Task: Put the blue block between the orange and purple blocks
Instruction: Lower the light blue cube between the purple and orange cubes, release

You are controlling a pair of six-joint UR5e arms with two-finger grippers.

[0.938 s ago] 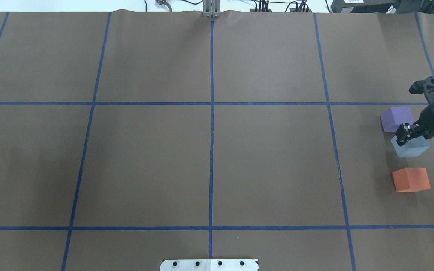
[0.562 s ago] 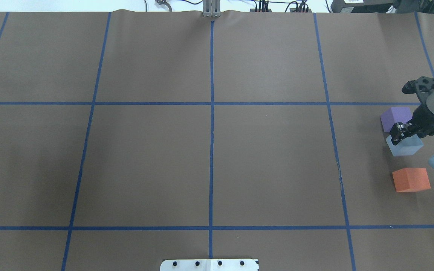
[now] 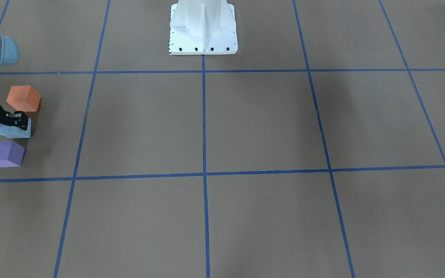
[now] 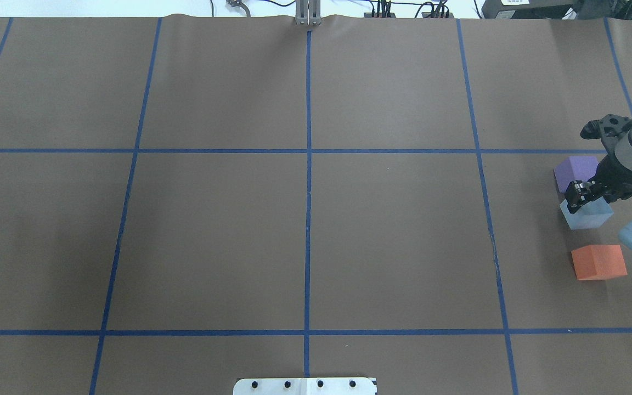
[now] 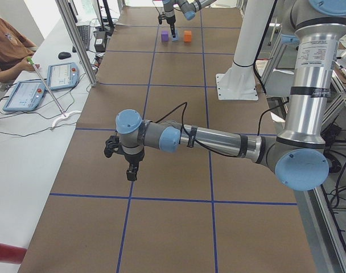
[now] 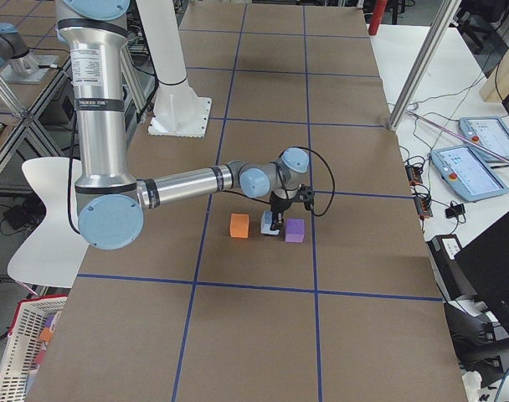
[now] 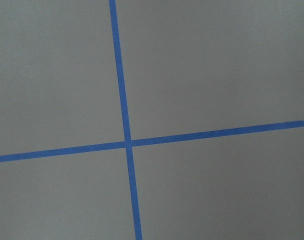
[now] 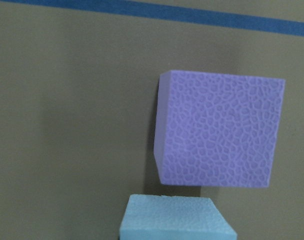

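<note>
Shifted leftward in the overhead view, the pale blue foam block [image 4: 587, 215] is held pinched by the right gripper [image 4: 575, 198] at the frame's right edge, between the purple foam cube [image 4: 576, 170] and the orange foam cube [image 4: 598, 262], so close beside the purple cube that it could be nudged on release.

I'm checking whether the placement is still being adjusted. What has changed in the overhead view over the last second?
The right gripper, shut on the blue block, has carried it a little to the left in the overhead view, toward the table's middle. It has not let go. The purple block and the orange block have not moved.
</note>
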